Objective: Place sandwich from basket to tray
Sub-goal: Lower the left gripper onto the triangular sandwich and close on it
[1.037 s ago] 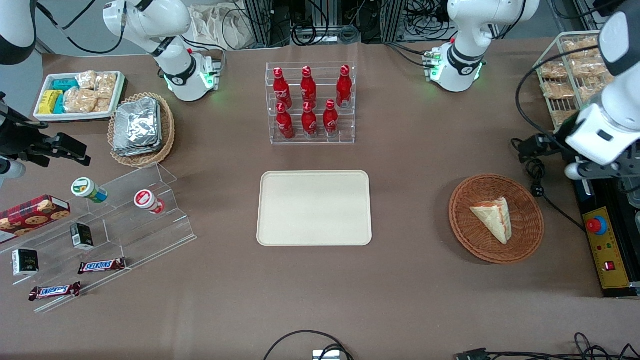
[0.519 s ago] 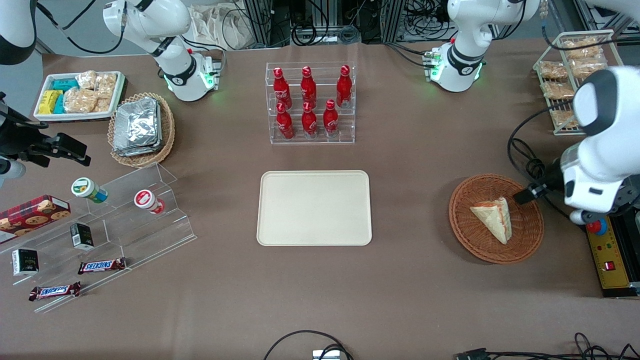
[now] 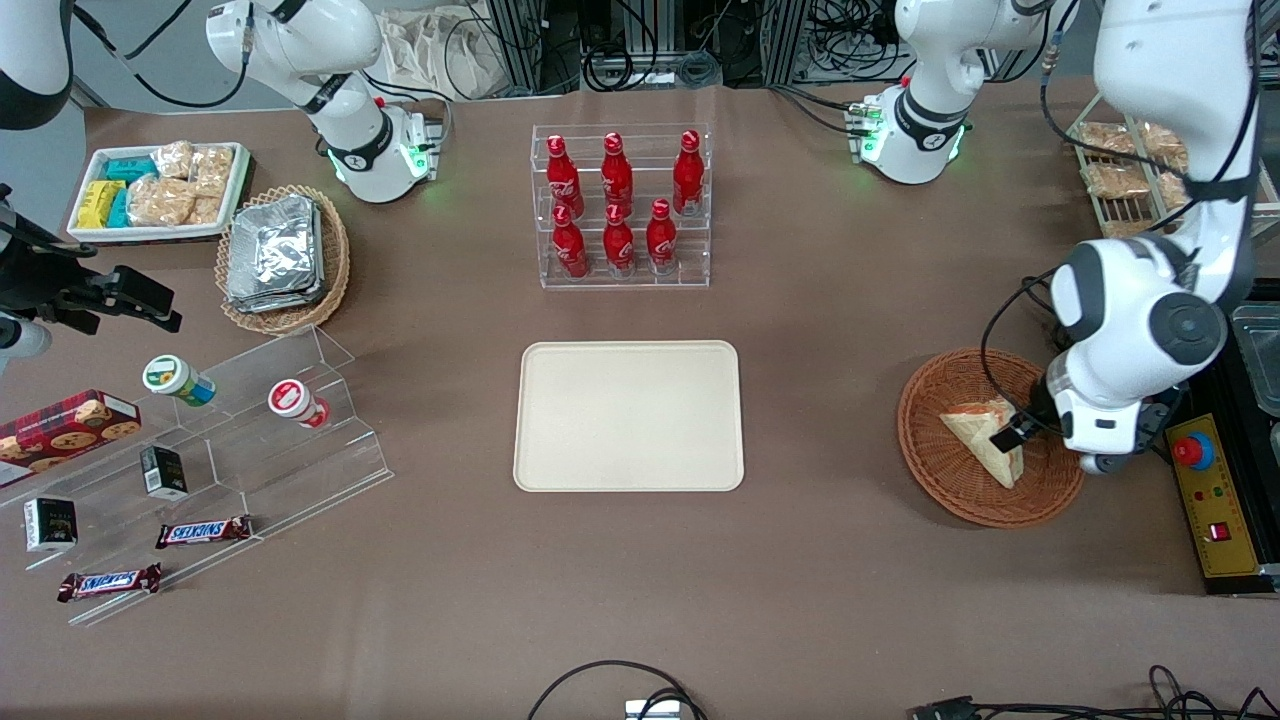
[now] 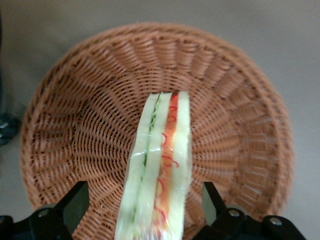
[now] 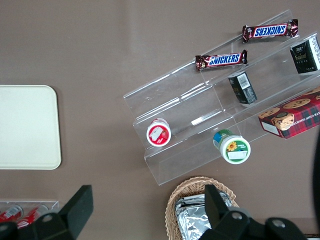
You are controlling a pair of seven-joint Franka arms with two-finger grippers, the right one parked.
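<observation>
The sandwich (image 3: 975, 432), a pale wedge with red-orange filling along its cut edge (image 4: 161, 170), lies in the round reddish-brown wicker basket (image 3: 940, 480) toward the working arm's end of the table. My left gripper (image 3: 1018, 432) is low over the basket, right above the sandwich. In the left wrist view the gripper (image 4: 145, 202) is open, one finger (image 4: 75, 202) on each side of the sandwich, with gaps between the fingers and the bread. The cream tray (image 3: 629, 416) lies flat at the table's middle, with nothing on it.
An acrylic rack of red bottles (image 3: 621, 205) stands farther from the front camera than the tray. A wire rack of bagged snacks (image 3: 1120, 170) and a yellow control box (image 3: 1210, 500) sit beside the basket. Acrylic steps with snacks (image 3: 200, 470) lie toward the parked arm's end.
My left arm has swung in and come down from beside the basket until the gripper is over the sandwich. The sandwich and basket have not moved.
</observation>
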